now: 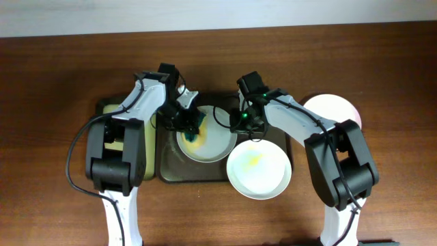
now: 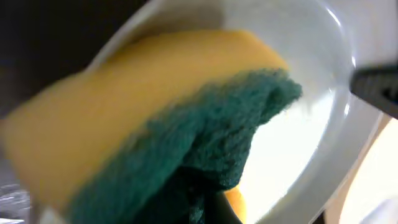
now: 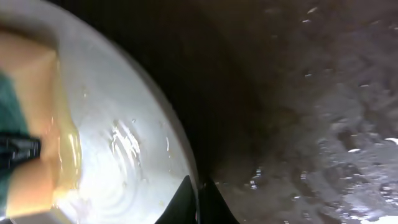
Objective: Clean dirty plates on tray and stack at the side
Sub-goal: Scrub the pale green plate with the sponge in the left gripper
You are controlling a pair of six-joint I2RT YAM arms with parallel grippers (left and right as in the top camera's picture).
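Observation:
A pale grey-blue plate (image 1: 213, 145) with a yellow smear lies on the dark tray (image 1: 167, 174). My left gripper (image 1: 192, 121) is shut on a yellow and green sponge (image 2: 155, 118), pressed onto that plate's left part (image 2: 298, 155). My right gripper (image 1: 240, 123) is shut on the plate's right rim (image 3: 186, 168), one finger inside and one outside. A white plate (image 1: 259, 171) with a yellow smear sits over the tray's front right corner. Another white plate (image 1: 332, 109) lies on the table at the far right.
A smaller black tray with yellow lining (image 1: 130, 133) lies left of the dark tray, under my left arm. The wet, smudged tray floor (image 3: 311, 112) fills the right part of the right wrist view. A pale wall runs along the table's far edge.

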